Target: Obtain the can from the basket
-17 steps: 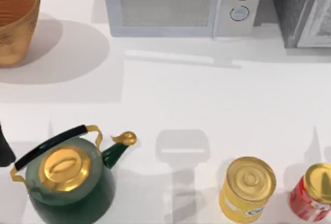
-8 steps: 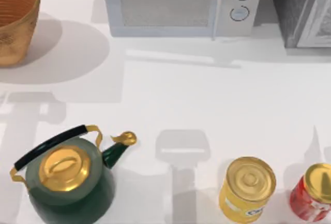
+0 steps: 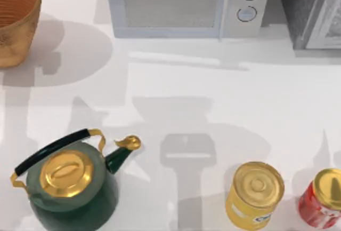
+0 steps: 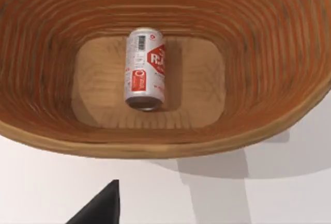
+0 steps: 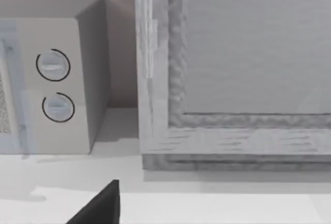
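The can, small with a whitish side and red marks, lies on its side on the floor of the basket. In the top view the woven golden-tan basket stands at the table's far left corner. A dark part of my left gripper hangs above the white table just outside the basket's near rim, well above the can. A dark part of my right gripper hovers over the table, facing the microwave and the grey cabinet.
A dark green kettle with gold lid stands front left. A big yellow can and a big red can stand front right. A white microwave and a grey cabinet line the back.
The dark bit of my left arm seen at the top view's left edge a second ago has left that view. Arm shadows have spread across the table toward the basket.
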